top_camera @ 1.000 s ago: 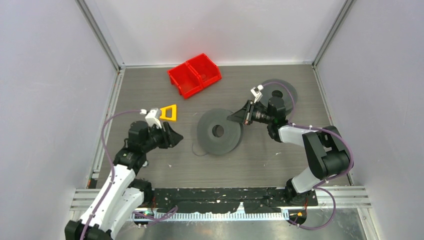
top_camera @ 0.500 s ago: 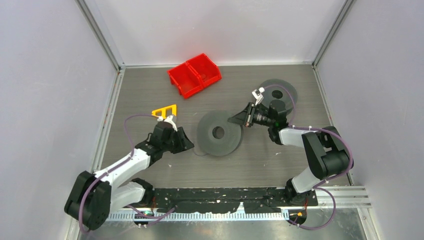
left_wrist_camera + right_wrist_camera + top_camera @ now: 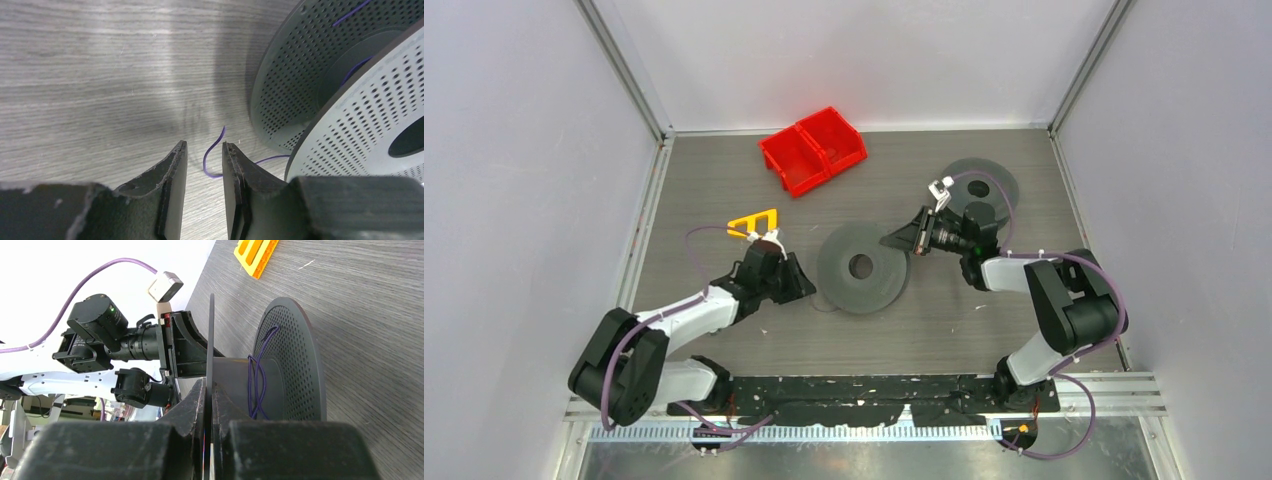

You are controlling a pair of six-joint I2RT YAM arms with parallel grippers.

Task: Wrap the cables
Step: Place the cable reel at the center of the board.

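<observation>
— what has changed on your left side since a second ago?
— your left arm has dropped and now stretches out low over the tabletop (image 3: pixel 694 180). the left pincer (image 3: pixel 804 285) hung back by the yellow triangle (image 3: pixel 754 220) then. now it sits just beside the left rim of the big grey spool (image 3: pixel 862 265), and more of the triangle shows.
— and its fingers?
— apart, with a narrow gap. in your left wrist view the loose end of the cable (image 3: pixel 212 155), a thin purple wire, curls on the tabletop just past the tips, in line with that gap. nothing is pinched.
— where's the rest of the cable?
— a few loose turns sit on the spool's hub, seen from your right wrist.
— anything new on the right?
— hardly. your right pincer (image 3: pixel 889 240) stays clamped on the edge of the spool's upper flange, at its right side. the second spool (image 3: pixel 979 185) by the right wrist and the red bin (image 3: pixel 814 150) at the back lie where they did.
</observation>
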